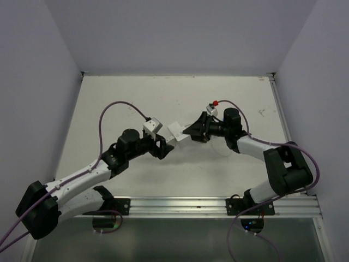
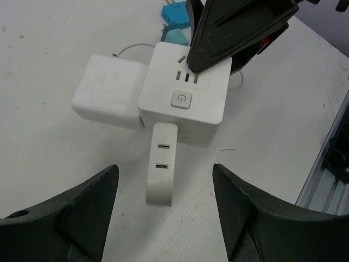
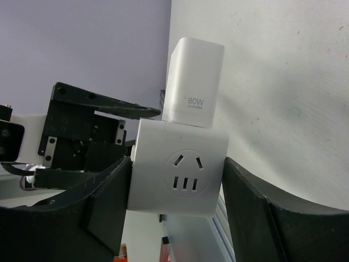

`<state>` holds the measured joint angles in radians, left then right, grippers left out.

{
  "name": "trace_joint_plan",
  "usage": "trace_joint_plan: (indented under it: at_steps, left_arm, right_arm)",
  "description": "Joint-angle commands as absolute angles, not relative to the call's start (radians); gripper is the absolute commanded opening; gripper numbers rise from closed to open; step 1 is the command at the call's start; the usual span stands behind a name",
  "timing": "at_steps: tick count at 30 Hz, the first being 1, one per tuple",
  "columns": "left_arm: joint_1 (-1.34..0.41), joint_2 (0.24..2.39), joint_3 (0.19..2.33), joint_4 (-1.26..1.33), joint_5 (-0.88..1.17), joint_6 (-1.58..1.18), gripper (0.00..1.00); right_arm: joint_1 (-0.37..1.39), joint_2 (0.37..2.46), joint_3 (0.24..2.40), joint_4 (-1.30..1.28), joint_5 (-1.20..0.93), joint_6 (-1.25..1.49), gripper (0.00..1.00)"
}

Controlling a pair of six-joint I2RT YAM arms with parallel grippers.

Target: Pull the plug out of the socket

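Observation:
The socket, a white cube with slot holes, is held off the table with my right gripper shut on its two sides. The plug, a white block marked 80W, sticks out of one face of the socket. In the left wrist view the socket shows a power button, the plug sits on its left, and a white USB tab juts toward me. My left gripper is open, its fingers just short of that tab and touching nothing. From above, both grippers meet at the socket.
Two teal plugs lie beyond the socket, with a thin white cable nearby. An aluminium rail runs along the near table edge. Grey walls close in the table on the left, right and far sides.

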<state>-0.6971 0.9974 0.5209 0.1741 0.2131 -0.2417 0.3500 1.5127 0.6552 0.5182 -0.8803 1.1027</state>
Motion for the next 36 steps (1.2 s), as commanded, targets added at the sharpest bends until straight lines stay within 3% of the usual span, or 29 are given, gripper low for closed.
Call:
trace_joint_plan:
  at_steps: [1,5,13,19,22,36]
  left_arm:
    - [-0.759,1.034,0.492,0.320,0.114,-0.193,0.73]
    - [-0.796,1.083,0.489,0.348,0.089,-0.186,0.69]
    - [-0.799,1.124,0.476,0.406,0.106,-0.181,0.50]
    - [-0.799,1.153,0.472,0.434,0.132,-0.176,0.22]
    - [-0.799,1.149,0.450,0.454,0.140,-0.176,0.02]
    - [-0.799,1.166,0.390,0.486,0.248,-0.130,0.00]
  right_arm:
    - [0.345,1.444,0.661,0.538,-0.900,1.103,0.00]
    - [0.344,1.430,0.649,0.541,-0.882,1.114,0.00]
    - [0.344,1.445,0.624,0.566,-0.880,1.118,0.00]
    - [0.344,1.460,0.609,0.594,-0.885,1.129,0.00]
    - [0.344,1.466,0.609,0.601,-0.884,1.127,0.00]
    - [0.207,1.588,0.551,0.765,-0.991,1.152,0.00]
